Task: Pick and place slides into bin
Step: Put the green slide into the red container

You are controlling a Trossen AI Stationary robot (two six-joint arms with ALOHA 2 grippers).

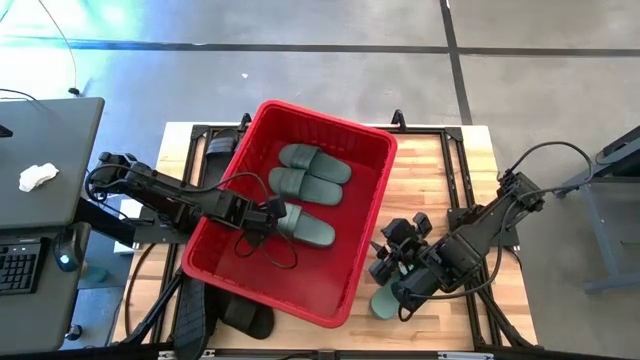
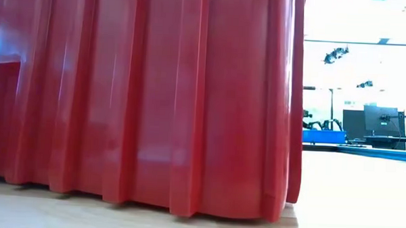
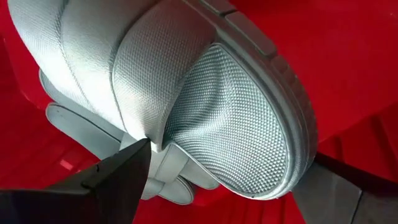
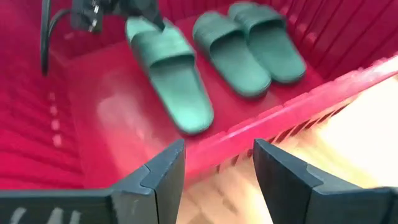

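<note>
Inside the red bin [image 1: 345,285], the left gripper [image 1: 272,215] hangs fingers apart over a green slide [image 1: 305,226]; lifting carelessly could snag its strap. Outside the bin, the right gripper [image 4: 214,168] is empty, fingers apart.

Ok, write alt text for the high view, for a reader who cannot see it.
From above, a red bin sits askew on a wooden table with three dark green slides inside. The left gripper reaches into the bin at the nearest slide; the right gripper hovers just outside its rim, above another green slide.
</note>
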